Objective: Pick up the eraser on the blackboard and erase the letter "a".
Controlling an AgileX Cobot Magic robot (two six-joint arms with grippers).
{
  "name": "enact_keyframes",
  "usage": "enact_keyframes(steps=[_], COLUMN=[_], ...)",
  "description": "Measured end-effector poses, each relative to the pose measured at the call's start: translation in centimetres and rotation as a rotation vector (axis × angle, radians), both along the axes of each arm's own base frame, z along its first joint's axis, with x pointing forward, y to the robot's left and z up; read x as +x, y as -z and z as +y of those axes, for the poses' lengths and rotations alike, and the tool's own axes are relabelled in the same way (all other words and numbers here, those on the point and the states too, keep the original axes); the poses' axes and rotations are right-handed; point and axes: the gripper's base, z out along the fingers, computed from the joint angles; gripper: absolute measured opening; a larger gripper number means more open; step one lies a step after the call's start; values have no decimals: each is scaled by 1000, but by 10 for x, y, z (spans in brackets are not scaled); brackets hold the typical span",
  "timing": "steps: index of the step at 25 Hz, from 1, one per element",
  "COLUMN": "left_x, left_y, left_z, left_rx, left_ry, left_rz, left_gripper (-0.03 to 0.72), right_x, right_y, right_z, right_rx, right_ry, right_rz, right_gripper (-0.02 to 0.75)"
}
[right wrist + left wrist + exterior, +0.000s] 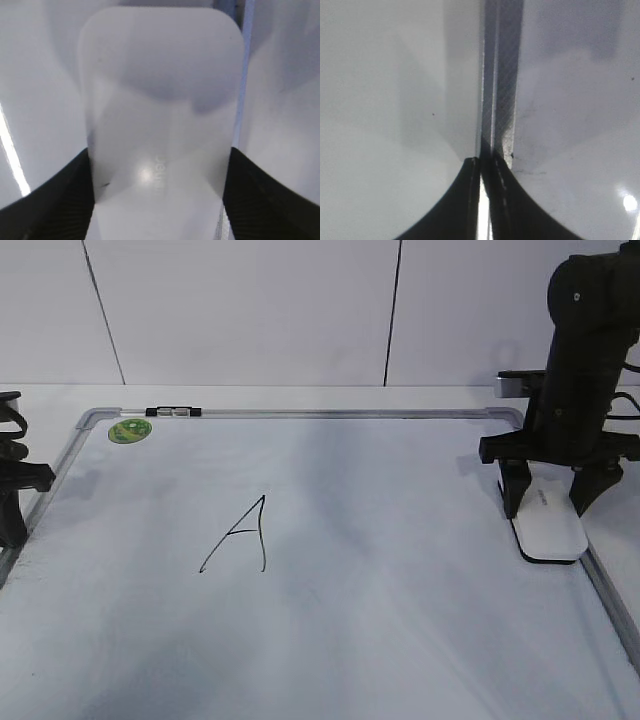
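The white eraser (548, 522) lies on the blackboard (400, 600) against its right frame. My right gripper (546, 510) stands over it, one finger pressed flush to each long side. In the right wrist view the eraser (160, 100) fills the space between the black fingers (55, 200), faint grey lettering on its top. A tall capital "A" (240, 535) is drawn left of the board's middle. No letter "a" in lowercase shows in any view. My left gripper (10, 505) sits shut at the board's left frame (502, 75), its tips (486, 160) together with nothing between them.
A round green sticker (130, 429) sits in the board's far left corner, with a black clip (173, 412) on the top frame beside it. The silver frame (610, 590) runs along the right edge close to the eraser. A white wall stands behind the table.
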Motion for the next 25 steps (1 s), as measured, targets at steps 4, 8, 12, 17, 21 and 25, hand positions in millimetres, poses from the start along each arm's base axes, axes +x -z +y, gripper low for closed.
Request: enact_keyframes(steps=[4, 8, 12, 17, 21, 25], left_x=[0, 0, 0, 0, 0, 0], left_y=[0, 0, 0, 0, 0, 0], left_z=[0, 0, 0, -1, -1, -1], left_rx=[0, -1, -5, -9, -9, -11], left_ry=[0, -1, -2, -3, -4, -5], left_rz=[-2, -2, -2, -4, -4, -4], left_gripper=[13, 13, 13, 13, 13, 13], right_x=[0, 0, 0, 0, 1, 1], right_y=[0, 0, 0, 1, 4, 4], right_z=[0, 0, 1, 2, 2, 2], right_rx=[0, 0, 11, 18, 18, 20], right_ry=[0, 0, 5, -17, -37, -40], right_rz=[2, 2, 4, 7, 13, 14], right_gripper=[569, 569, 569, 588, 644, 659])
